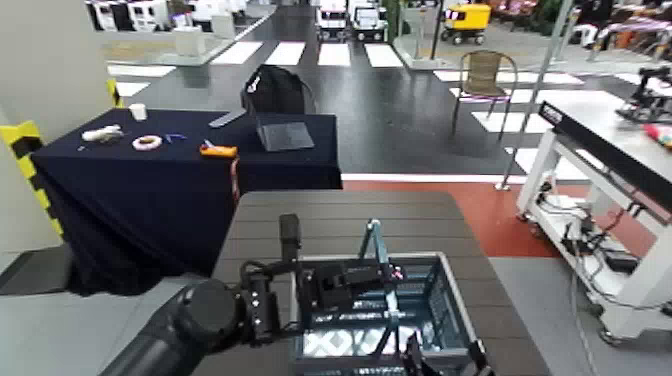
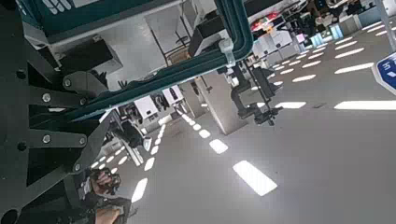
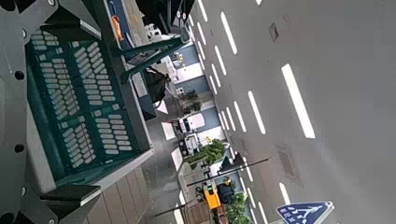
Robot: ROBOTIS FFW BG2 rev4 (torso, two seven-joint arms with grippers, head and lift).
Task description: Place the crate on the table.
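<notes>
The crate [image 1: 385, 310] is sitting at the near end of the table [image 1: 340, 215], its base apparently already over the dark slats, though whether it is resting there or hanging just above cannot be told. Its long axis is running left to right in front of the robot, along the slats, and its thin teal handle [image 1: 377, 250] is standing upright over the middle. The left gripper [image 1: 335, 283] is reaching in from the crate's left side, with its jaws at the handle, over the crate's middle; whether they are clenched on it or released cannot be told. The right gripper [image 1: 470, 362] is showing only as a dark tip at the crate's near right corner, and its jaws are wide open. The left jaws are over the crate's middle and the right gripper is at its near right corner, the left being the more plainly engaged. The coming move probably calls for settling the crate level and freeing the left jaws.
</notes>
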